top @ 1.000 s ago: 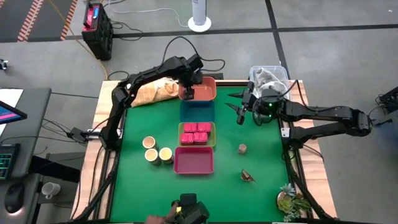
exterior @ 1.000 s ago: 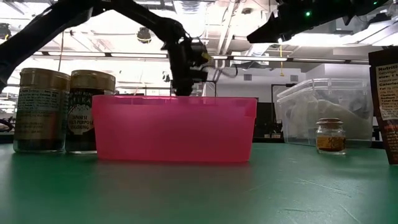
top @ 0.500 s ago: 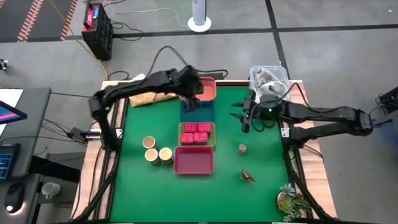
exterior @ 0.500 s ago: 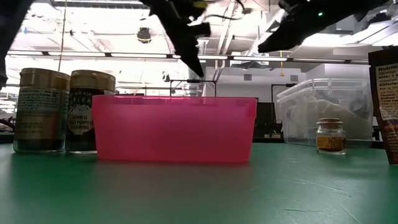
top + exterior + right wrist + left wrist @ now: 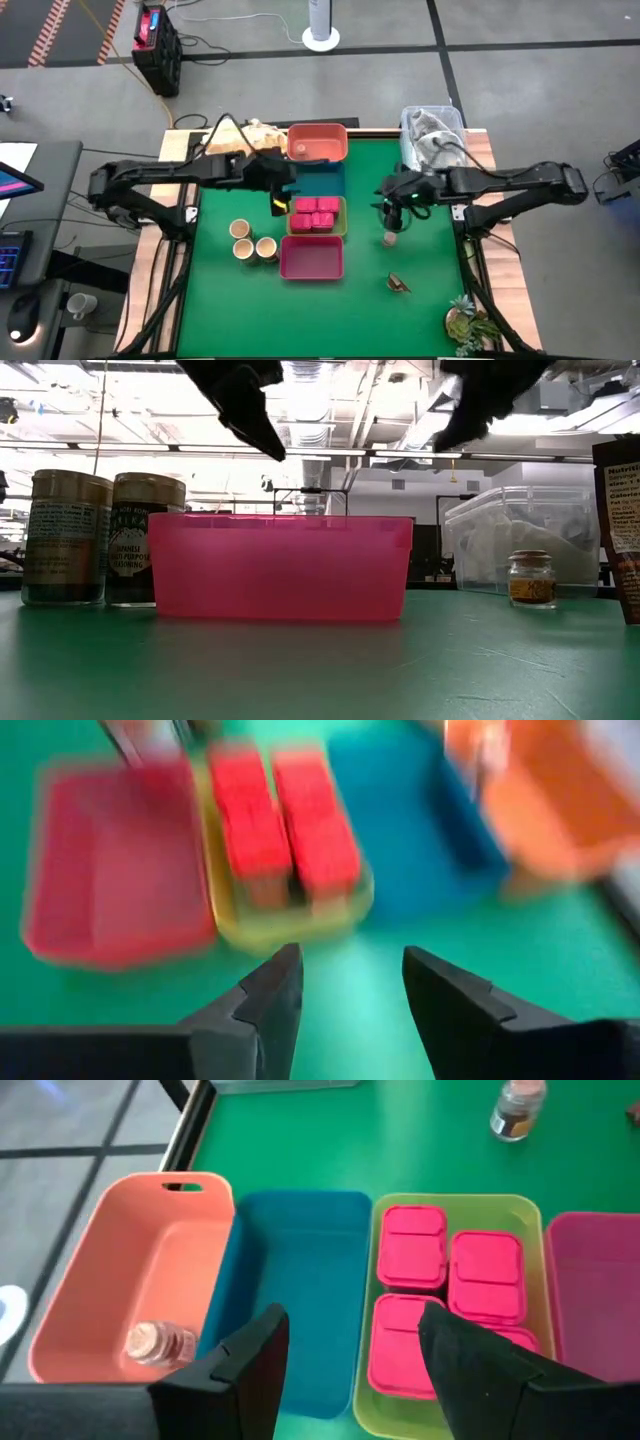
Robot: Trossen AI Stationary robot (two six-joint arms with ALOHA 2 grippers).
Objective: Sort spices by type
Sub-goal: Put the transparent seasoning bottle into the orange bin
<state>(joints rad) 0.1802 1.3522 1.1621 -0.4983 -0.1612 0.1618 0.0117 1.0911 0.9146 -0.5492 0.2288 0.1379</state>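
Observation:
Four magenta-pink blocks (image 5: 316, 214) lie in the yellow-green tray (image 5: 455, 1205). Three tan tubs (image 5: 250, 243) stand on the green mat left of the magenta tray (image 5: 312, 258). One small glass jar lies in the orange tray (image 5: 330, 135). The other small jar stands on the mat. The dark brown piece (image 5: 398, 283) lies nearer the front. My left gripper (image 5: 278, 203) is open and empty, above the left edge of the blue tray (image 5: 300, 1270). My right gripper (image 5: 391, 213) is open and empty, just beyond the jar on the mat.
A clear plastic container (image 5: 432, 130) stands at the far right corner. A tan bag (image 5: 240, 145) lies at the far left. A leafy sprig (image 5: 465, 320) lies at the near right corner. In the low view a dark packet (image 5: 622, 530) stands at the right.
My left gripper has drawn back from over the orange tray toward the table's near and left, and now hangs by the blue tray's left edge. My right gripper has gone toward the near edge, closer to the jar on the mat.

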